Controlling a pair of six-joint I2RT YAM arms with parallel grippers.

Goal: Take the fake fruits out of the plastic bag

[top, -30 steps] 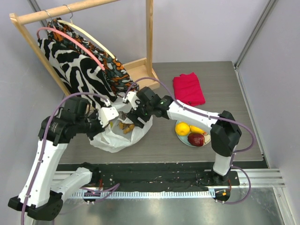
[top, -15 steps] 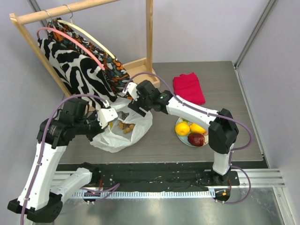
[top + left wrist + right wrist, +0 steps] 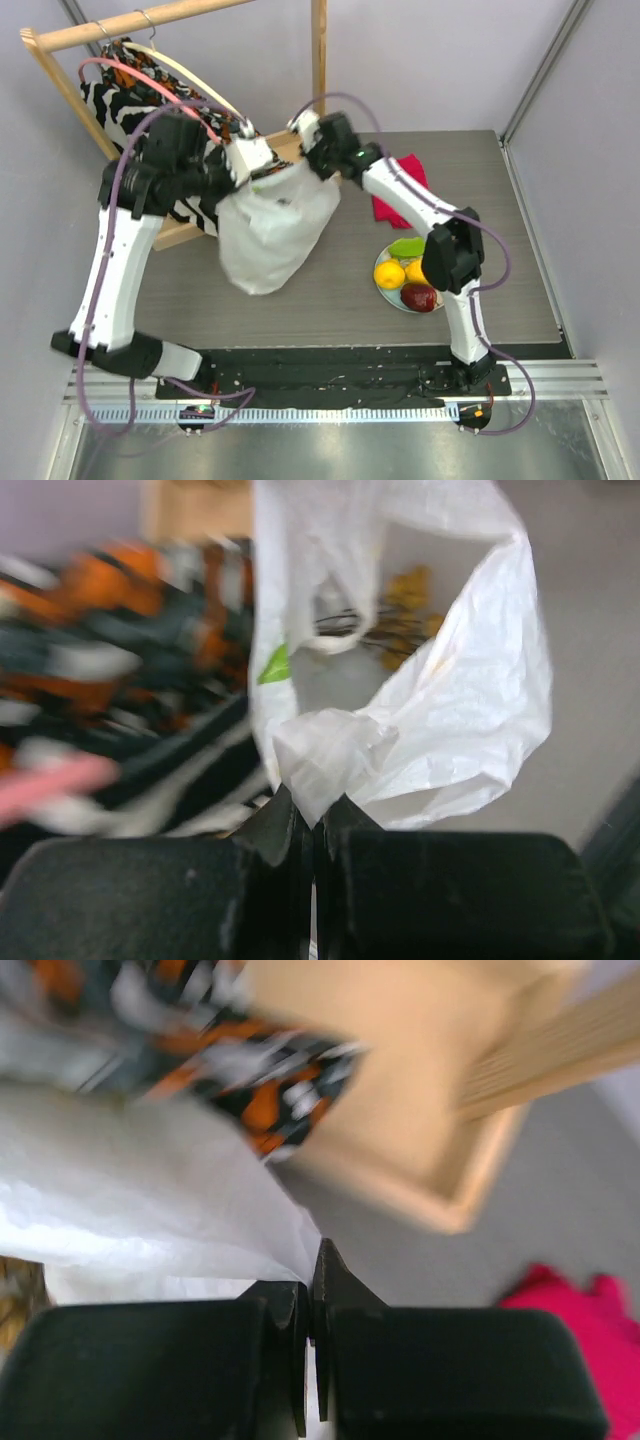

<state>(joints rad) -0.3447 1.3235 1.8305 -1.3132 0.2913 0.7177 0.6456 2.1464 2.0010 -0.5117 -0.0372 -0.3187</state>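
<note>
The plastic bag (image 3: 275,225) is hoisted clear of the table, pinched at its rim from both sides. The left gripper (image 3: 318,815) is clamped tight on a bunched fold of white film; the right gripper (image 3: 312,1285) is closed on only a thin edge of it.

A brownish grape-like cluster (image 3: 410,605) is glimpsed through the bag's mouth, so fruit is judged to be left inside. A lemon (image 3: 390,273), a green piece (image 3: 405,247) and a dark red apple (image 3: 420,297) are already on the plate (image 3: 398,303).

Trouble is most likely at that thin right-hand pinch. Slick film could be pulled free by the hanging weight, and the bag would then swing from one corner and spill. The film could also be torn if the two arms are drawn apart too hard.

The bag is hung mouth up, so nothing can be shaken out until it is tipped. If it is tipped here, the fruit could roll off, well short of the plate.

Space is tight: the wooden rack (image 3: 319,60) and the zebra-print garment (image 3: 100,100) are just behind the bag, where film could be snagged. The red cloth (image 3: 560,1315) is partly crossed by the right arm.
</note>
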